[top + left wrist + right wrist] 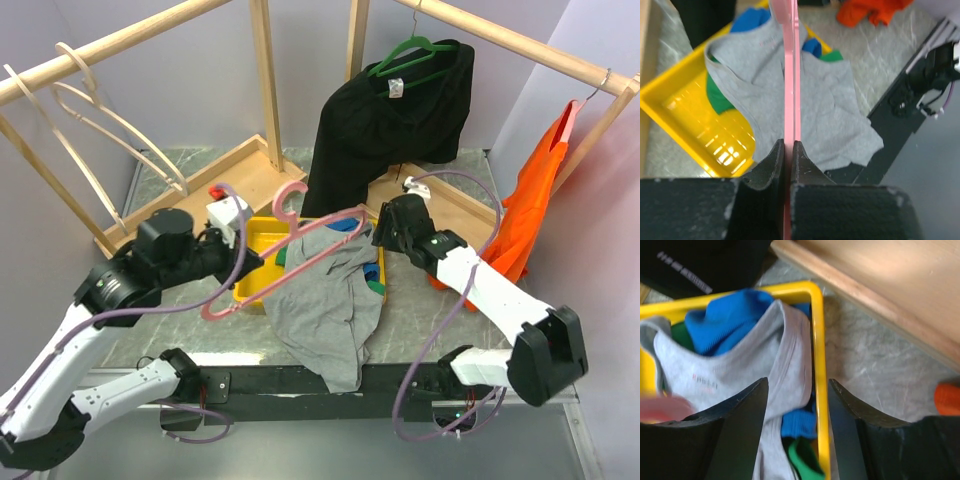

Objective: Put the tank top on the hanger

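1. Plain light-grey soft fabric tank top: draped over yellow plastic tray.
2. Thin pink plastic hanger: clenched in my left end effector.
3. My right end effector: released, jaws straddling the strap.
4. Handling note: pinch fabric only, clear of the tray rim.

The hanger is thin pink plastic, clamped edge-on in the left gripper and extending forward from its fingertips. The tank top, light grey and crumpled, lies beneath the hanger. One shoulder strap sits below the parted right gripper.
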Robot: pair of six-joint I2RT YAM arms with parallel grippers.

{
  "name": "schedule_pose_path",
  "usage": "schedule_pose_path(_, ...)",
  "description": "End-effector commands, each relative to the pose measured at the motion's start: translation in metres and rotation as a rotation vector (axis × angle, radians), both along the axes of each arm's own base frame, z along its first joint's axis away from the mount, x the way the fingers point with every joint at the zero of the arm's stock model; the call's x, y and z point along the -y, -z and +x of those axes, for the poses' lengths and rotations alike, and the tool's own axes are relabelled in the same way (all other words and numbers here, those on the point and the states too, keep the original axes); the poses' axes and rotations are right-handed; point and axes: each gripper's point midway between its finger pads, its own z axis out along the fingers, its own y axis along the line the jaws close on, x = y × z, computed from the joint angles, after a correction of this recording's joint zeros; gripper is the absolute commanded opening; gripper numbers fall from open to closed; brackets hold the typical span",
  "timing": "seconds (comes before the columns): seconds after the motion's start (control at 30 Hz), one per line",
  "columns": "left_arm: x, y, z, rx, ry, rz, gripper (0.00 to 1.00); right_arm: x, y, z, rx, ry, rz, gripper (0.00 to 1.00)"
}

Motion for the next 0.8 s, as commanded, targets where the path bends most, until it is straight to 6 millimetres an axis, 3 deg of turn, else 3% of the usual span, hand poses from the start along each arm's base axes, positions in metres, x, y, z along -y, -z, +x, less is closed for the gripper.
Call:
schedule_pose_path(0.0, 0.007, 0.001, -0.006, -0.008, 0.070, 0.020, 0.01, -0.011, -0.021, 0.032, 0.073, -0.005, 0.050, 0.58)
schedule_pose_path(0.3, 0.019, 0.006, 0.015, -0.021, 0.051, 0.060, 0.01, -0.018, -0.017, 0.055, 0.064, -0.004, 0.050, 0.57)
schedule_pose_path(0.47, 0.020, 0.003, 0.028, -0.011, 0.009, 0.077, 0.01, -0.020, -0.002, 0.062, 0.037, -0.005, 0.027, 0.55)
schedule_pose_path(0.77, 0.021, 0.000, 0.033, -0.004, 0.008, 0.098, 0.01, -0.014, 0.016, 0.061, -0.002, 0.010, -0.016, 0.41)
